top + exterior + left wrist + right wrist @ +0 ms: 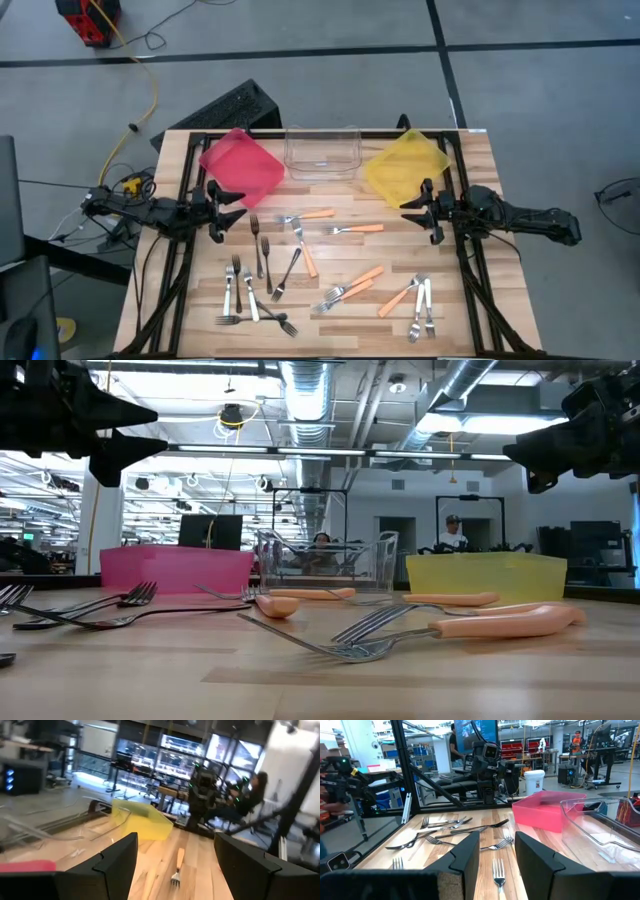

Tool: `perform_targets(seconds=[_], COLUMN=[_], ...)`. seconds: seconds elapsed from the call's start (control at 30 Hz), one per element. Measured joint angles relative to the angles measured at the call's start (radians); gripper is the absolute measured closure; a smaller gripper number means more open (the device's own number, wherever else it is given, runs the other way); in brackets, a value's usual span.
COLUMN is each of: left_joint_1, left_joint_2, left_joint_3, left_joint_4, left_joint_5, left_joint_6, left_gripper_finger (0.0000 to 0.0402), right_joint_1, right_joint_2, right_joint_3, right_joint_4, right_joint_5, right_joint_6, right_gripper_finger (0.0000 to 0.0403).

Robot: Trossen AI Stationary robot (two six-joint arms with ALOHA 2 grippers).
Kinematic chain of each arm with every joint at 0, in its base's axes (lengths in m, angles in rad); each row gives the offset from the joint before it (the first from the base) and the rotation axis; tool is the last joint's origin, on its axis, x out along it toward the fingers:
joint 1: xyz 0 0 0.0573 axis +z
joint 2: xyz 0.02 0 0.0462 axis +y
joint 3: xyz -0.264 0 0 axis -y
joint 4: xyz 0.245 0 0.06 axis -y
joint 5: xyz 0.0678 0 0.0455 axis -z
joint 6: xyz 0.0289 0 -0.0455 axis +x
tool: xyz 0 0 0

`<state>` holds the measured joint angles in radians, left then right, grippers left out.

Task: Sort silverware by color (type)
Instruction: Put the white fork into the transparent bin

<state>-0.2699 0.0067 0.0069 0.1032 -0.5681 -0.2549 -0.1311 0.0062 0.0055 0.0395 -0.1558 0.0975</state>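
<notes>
Nearest the low camera, a silver fork [340, 645] and an orange-handled fork [500, 622] are seen lying crossed on the wooden table [340, 335], with the rest of the silverware spread flat across it and none yet in a bin. From the left, dark and plain silver forks [250, 290] are clustered at the near left of the table, orange-handled ones [355, 285] are scattered through the middle, and a small mixed group [420, 305] lies toward the right. Along the far edge stand the red bin [240, 165], the clear bin [322, 152] and the yellow bin [405, 165], all three apparently without forks. The left gripper [222, 207] is held spread wide above the table's left edge, grasping nothing; the right gripper [425, 210] is held partly parted at the right edge, likewise with nothing between its fingers. The sorting is judged not to have begun: a first fork has to be chosen, a gripper lowered over its thin handle, and the fingers closed low against the wood, since the flat, overlapping pieces offer little to catch.
</notes>
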Motion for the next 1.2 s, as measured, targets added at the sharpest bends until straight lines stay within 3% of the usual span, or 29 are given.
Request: perform_targets(seconds=[0.23, 0.47, 0.83, 1.03, 1.2], left_joint_1=[0.0, 0.0, 0.0, 0.0, 0.001], left_joint_2=[0.0, 0.0, 0.0, 0.0, 0.0], left_joint_3=[0.0, 0.0, 0.0, 0.001, 0.021], left_joint_4=[0.066, 0.071, 0.161, 0.213, 0.207], left_joint_5=[-0.206, -0.311, -0.329, -0.326, -0.213], left_joint_6=[-0.282, -0.422, -0.533, -0.539, -0.569], left_gripper_finger=[0.0155, 0.0155, 0.0155, 0.0155, 0.0155], right_joint_1=[0.0, -0.001, 0.006, 0.006, 0.006], right_joint_2=[0.0, 0.0, 0.0, 0.0, 0.0], right_joint_3=[0.0, 0.0, 0.0, 0.0, 0.0], right_joint_4=[0.0, 0.027, 0.182, 0.228, 0.249], right_joint_5=[0.0, 0.0, 0.0, 0.001, 0.046], right_joint_6=[0.0, 0.006, 0.482, 0.607, 0.652], right_gripper_finger=[0.0253, 0.0253, 0.0253, 0.0253, 0.0253])
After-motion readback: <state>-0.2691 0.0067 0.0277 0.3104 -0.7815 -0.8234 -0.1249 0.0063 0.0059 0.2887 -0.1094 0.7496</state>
